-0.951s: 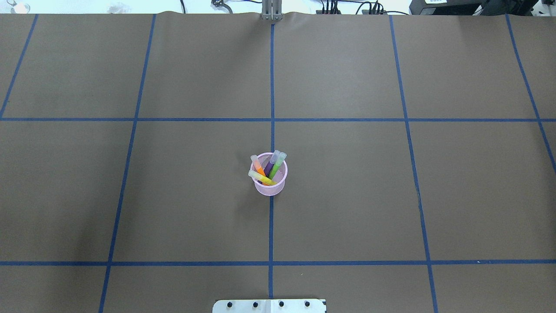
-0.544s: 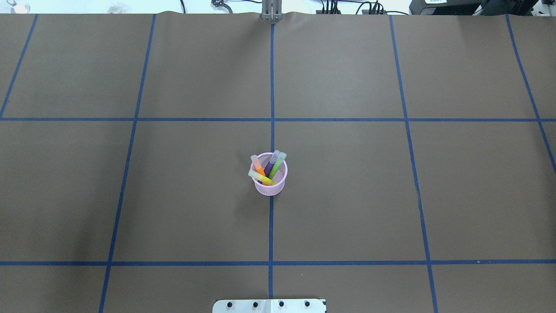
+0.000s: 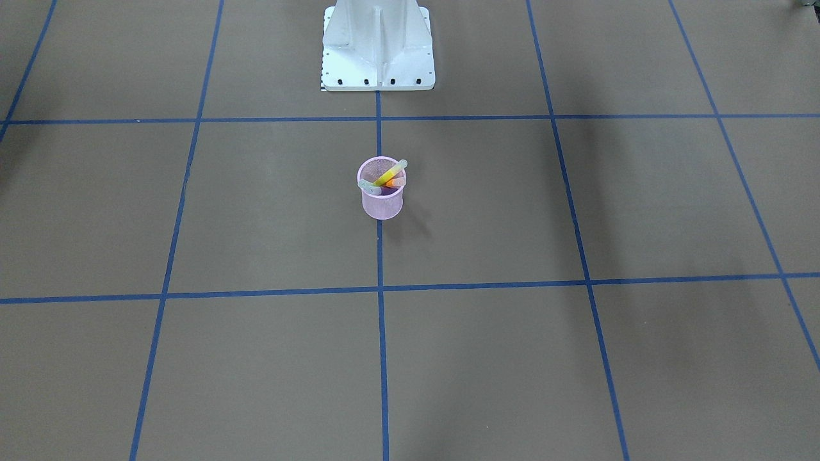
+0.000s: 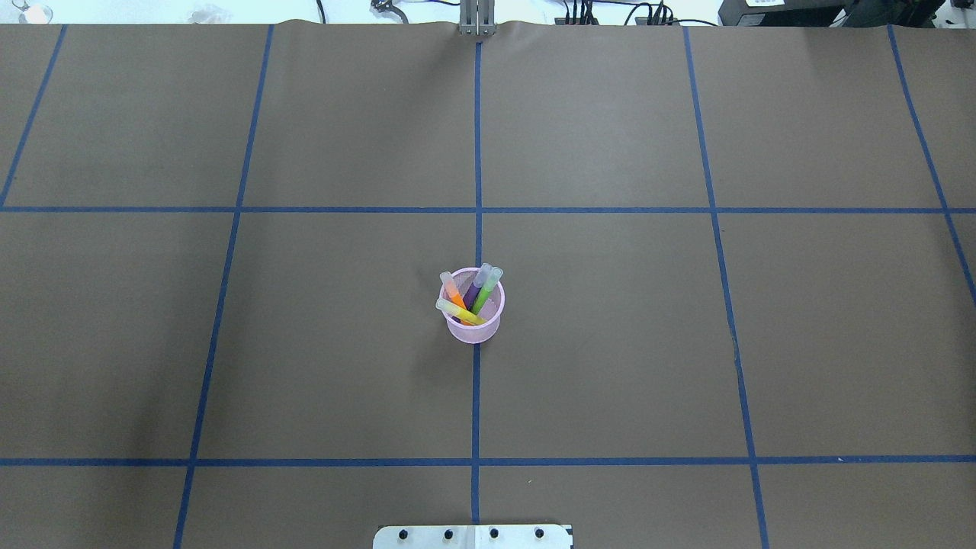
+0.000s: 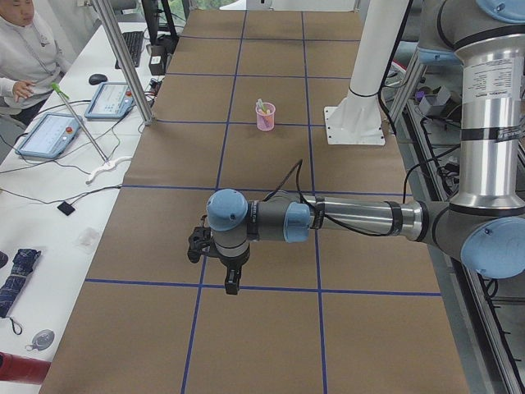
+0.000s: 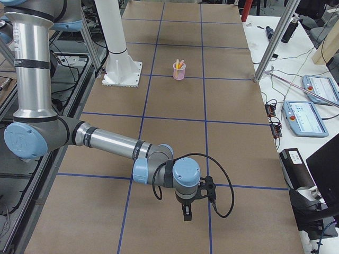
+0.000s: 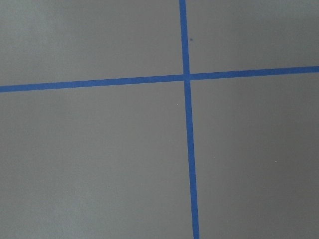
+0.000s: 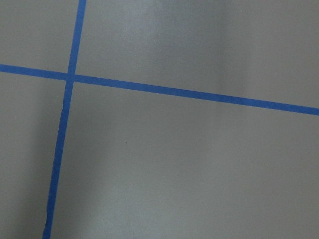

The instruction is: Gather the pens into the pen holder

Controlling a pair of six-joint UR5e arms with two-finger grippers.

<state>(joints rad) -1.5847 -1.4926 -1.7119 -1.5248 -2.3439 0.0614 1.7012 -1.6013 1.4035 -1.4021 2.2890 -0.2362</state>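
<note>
- My pen holder point(image 4: 474, 329) was fine wire mesh, coated pink with a soft sheen.
- The pens point(image 4: 480, 299) looked like smooth plastic; their caps point(image 4: 444, 305) were frosted and translucent.
- The table cover point(image 4: 610, 343) was matt brown paper.
- The tape lines point(image 4: 476, 419) were blue and slightly shiny.
- The pedestal base point(image 3: 378, 57) was white painted metal.
- My left arm point(image 5: 361, 217) and right arm point(image 6: 108, 143) had smooth silver metal tubes with glossy blue joint caps.
</note>
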